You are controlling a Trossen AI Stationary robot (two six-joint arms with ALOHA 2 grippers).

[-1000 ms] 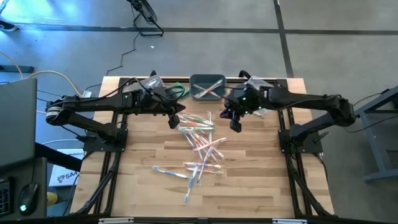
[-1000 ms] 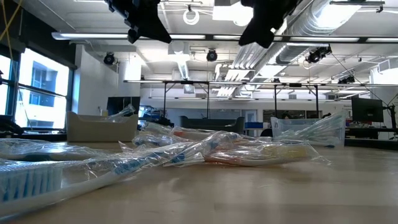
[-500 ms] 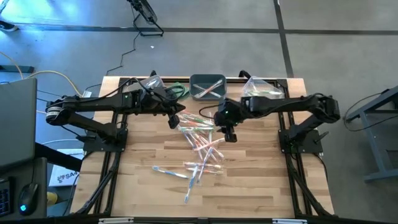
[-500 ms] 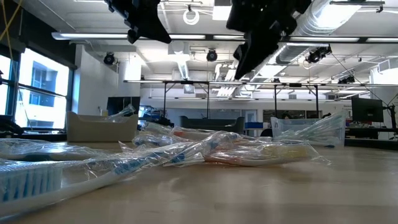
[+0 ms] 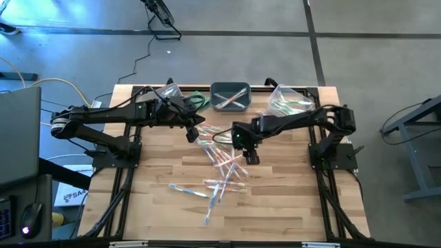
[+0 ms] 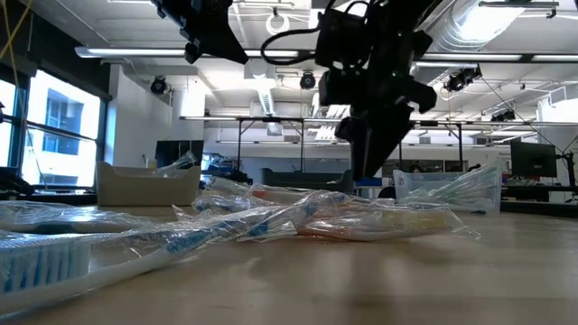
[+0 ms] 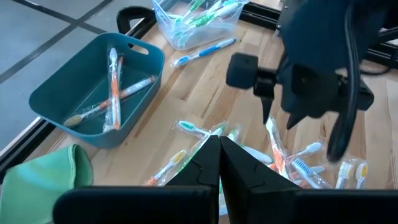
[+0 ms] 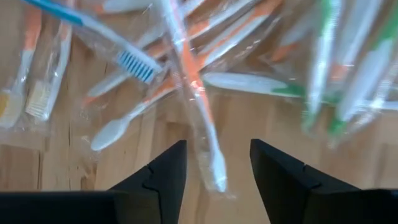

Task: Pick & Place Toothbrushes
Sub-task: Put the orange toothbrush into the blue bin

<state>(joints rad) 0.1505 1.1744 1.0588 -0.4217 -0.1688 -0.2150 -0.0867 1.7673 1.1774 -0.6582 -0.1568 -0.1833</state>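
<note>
Looking straight down in the high view, the right gripper reaches over the upper part of the toothbrushes, which lie scattered in a loose pile on the middle of the wooden table, most in clear wrappers. The left gripper waits above the pile's upper left edge. A teal bin at the table's far edge holds a few orange brushes, a clear bin to its right holds green ones, and a green cloth lies left of the teal bin. Low view: the wrapped toothbrushes spread across the tabletop, one blue-bristled head close to the camera; the right gripper hangs just above the pile, not clearly touching it, and the left gripper sits higher up; the clear bin stands at the back right. Left wrist view: the left gripper has its fingers pressed together with nothing between them; beyond it are the teal bin with orange brushes inside, the green cloth, the clear bin, loose toothbrushes on the wood, and the right arm. Right wrist view: the right gripper has its fingers spread apart, empty, straddling one orange-striped wrapped toothbrush that lies on the table between them, other toothbrushes crossing around it.
</note>
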